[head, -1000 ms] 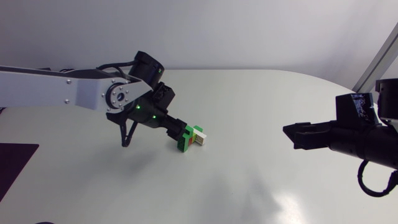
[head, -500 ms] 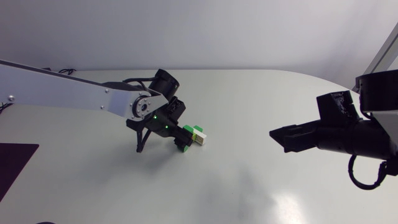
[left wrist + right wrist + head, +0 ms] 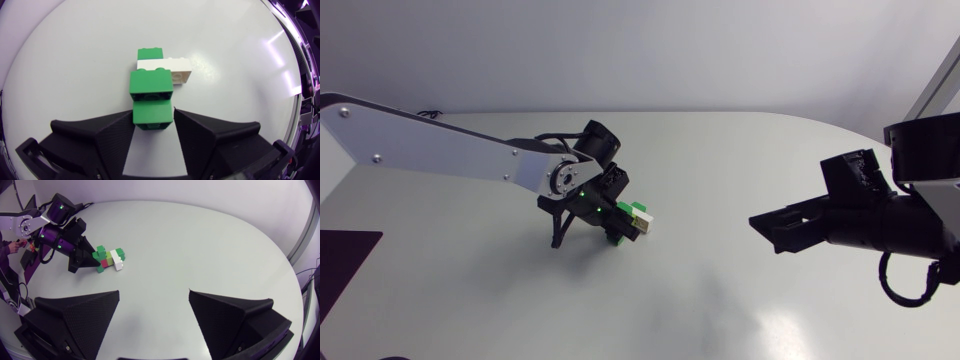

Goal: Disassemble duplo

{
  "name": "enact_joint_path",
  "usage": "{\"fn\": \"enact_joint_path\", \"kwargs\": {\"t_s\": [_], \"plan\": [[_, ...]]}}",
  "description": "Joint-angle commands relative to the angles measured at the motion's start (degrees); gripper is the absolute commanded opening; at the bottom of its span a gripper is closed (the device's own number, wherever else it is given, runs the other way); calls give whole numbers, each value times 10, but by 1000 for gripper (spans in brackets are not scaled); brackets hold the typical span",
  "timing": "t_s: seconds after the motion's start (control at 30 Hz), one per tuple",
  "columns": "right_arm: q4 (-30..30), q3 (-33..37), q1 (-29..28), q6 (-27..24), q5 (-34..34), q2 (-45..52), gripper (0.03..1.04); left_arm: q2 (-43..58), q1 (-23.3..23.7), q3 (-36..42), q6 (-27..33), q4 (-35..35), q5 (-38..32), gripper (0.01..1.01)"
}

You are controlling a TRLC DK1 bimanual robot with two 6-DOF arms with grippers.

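Progress over the last second: my left claw (image 3: 611,223) has slid forward over the counter (image 3: 720,300) onto the duplo stack (image 3: 636,216) and now pinches its nearest green brick (image 3: 152,114) from both sides. The stack lies on the counter left of the middle, with its white brick (image 3: 167,68) and another green one beyond my fingers. My right claw (image 3: 154,294) has crept inward too, yet hangs spread and empty, well apart from the stack. I judge one end held; separating pieces needs the right claw on the white end.
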Motion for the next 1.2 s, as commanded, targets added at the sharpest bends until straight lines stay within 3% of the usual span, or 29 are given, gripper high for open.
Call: {"fn": "enact_joint_path", "kwargs": {"t_s": [0.0, 0.27, 0.47, 0.57, 0.67, 0.9, 1.03, 1.17], "plan": [[-10, -3, -2, -19, -4, -11, 998, 11, 7, 6, -1, 9, 11, 302], [-16, -5, 3, -24, -4, -25, 998, -29, 5, -52, 60, 34, 23, 272], [-39, 9, 2, -71, -4, -12, 998, -124, 16, -124, 124, 55, 80, 274], [-44, 16, 10, -71, -6, 4, 998, -169, 3, -151, 146, 61, 108, 277], [-46, 8, 54, -88, -5, 11, 998, -197, -26, -169, 169, 66, 123, 280], [-46, -3, 108, -76, -5, 31, 990, -143, -77, -132, 176, 81, 86, 280], [-37, -4, 125, -61, -5, 50, 928, -129, -95, -107, 172, 82, 76, 280], [-23, -5, 131, -81, -7, 84, 930, -131, -121, -106, 186, 85, 75, 285]]}}
